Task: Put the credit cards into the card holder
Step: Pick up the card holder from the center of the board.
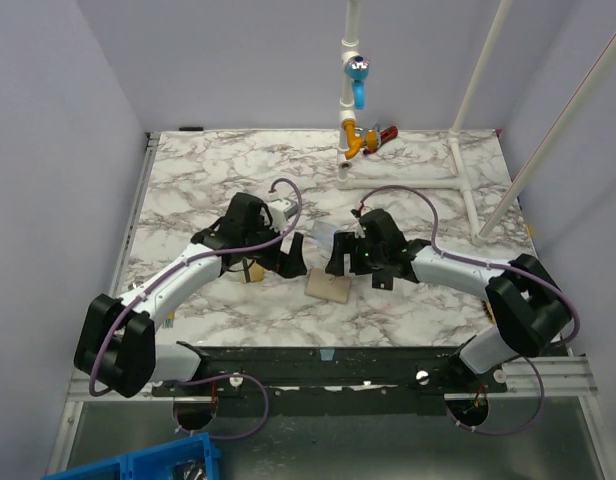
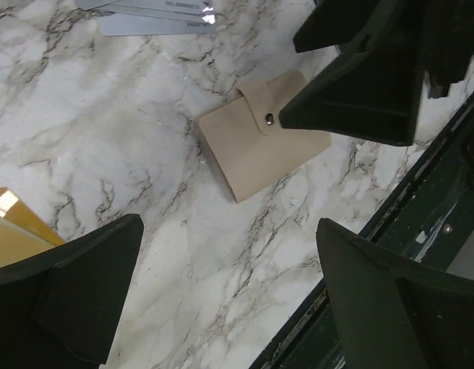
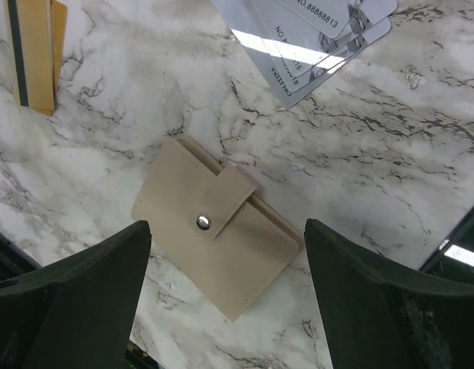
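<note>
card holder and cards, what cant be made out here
Card holder: snapped shut in both wrist views, inside hidden.
Silver cards: right wrist, overlapping and cut by top edge; count unclear.
Gold card: right wrist, cut by top edge.
Black card: right wrist, cut by right edge.

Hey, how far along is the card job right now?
Done: nothing yet. The holder lies snapped shut on the table, with the gold card and silver cards lying apart from it. In hand: nothing; the left tool and right tool hover open above the holder. Left: unsnap it, then load every card.
</note>
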Robot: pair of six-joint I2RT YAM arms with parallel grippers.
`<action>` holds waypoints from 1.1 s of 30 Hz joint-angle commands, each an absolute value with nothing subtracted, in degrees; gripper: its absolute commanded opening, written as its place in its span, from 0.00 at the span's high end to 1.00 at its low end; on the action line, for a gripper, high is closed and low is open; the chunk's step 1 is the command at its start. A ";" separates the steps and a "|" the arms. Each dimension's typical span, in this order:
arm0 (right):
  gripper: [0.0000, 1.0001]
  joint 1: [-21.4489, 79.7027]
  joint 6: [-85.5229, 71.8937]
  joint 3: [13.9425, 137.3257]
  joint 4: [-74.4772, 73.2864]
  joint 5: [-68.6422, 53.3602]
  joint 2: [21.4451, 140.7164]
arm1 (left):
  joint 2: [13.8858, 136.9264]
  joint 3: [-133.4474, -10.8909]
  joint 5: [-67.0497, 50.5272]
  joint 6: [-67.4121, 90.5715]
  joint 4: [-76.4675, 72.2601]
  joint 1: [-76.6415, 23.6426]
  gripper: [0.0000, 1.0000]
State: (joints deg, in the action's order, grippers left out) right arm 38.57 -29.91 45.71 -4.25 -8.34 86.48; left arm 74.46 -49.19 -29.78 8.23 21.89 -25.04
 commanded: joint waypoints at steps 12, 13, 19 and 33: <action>0.43 38.87 -33.69 39.05 2.34 -13.88 91.57 | 76.42 -46.90 -11.08 6.16 14.46 -40.81 0.02; 0.46 38.88 -34.33 38.16 2.67 -13.91 91.22 | 76.82 -46.62 -11.84 7.07 14.18 -40.79 0.02; 0.77 38.85 -37.36 33.47 3.02 -11.68 88.51 | 79.16 -45.44 -18.20 10.48 12.54 -40.62 0.02; 0.99 38.92 -44.50 27.48 -2.93 -1.41 78.01 | 85.53 -45.88 -30.84 17.38 12.55 -34.83 0.04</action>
